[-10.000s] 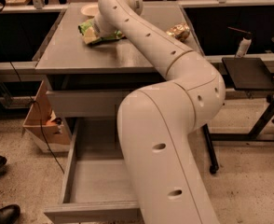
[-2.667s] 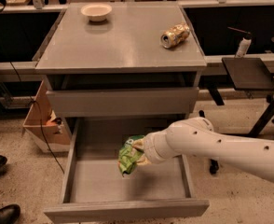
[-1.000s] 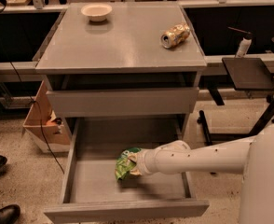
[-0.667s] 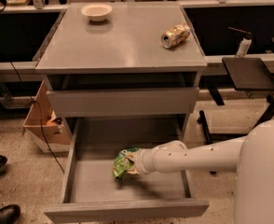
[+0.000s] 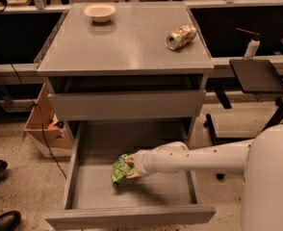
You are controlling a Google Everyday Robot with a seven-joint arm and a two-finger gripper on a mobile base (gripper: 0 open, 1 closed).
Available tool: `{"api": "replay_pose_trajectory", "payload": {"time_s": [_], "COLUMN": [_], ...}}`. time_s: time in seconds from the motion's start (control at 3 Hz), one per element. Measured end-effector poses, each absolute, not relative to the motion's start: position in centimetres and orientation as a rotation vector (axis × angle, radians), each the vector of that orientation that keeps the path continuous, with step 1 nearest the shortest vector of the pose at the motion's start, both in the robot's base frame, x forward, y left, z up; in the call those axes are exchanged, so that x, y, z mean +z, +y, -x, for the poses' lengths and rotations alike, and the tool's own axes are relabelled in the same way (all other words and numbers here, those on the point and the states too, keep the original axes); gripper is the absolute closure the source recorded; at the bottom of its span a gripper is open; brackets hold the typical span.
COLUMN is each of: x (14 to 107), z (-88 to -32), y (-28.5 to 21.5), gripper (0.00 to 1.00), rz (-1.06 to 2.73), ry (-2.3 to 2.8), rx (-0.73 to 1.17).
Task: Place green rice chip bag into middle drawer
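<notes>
One high camera, perhaps head-mounted, looks down on cabinet (image 5: 127, 47), tool (image 5: 127, 168) in middle drawer (image 5: 146, 190).

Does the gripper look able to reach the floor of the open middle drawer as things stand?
Probably yes. The gripper is inside the pulled-out middle drawer, at the green rice chip bag, low over the floor; I see nothing between them.

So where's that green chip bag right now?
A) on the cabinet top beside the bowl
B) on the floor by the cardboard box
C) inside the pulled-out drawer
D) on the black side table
C: the green rice chip bag is down inside the open middle drawer, with the gripper right against it; the cabinet top carries the white bowl and the gold can.
</notes>
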State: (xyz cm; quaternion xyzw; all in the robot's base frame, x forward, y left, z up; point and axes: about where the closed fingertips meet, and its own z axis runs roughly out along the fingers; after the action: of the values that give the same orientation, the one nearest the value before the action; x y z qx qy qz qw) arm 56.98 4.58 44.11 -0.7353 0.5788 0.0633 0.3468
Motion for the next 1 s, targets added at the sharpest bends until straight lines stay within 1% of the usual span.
{"api": "replay_pose_trajectory", "payload": {"time_s": [0.33,0.67,1.0], "x": [44.3,45.6,49.0], "z": [-57.1,-57.6,-58.5], "y": [5.0,5.1,3.7], "gripper": [0.11,0.00,0.00], "rz": [1.899,1.883,1.849], "ry": [1.505,1.525,1.546], "rx": [0.184,0.216,0.254]}}
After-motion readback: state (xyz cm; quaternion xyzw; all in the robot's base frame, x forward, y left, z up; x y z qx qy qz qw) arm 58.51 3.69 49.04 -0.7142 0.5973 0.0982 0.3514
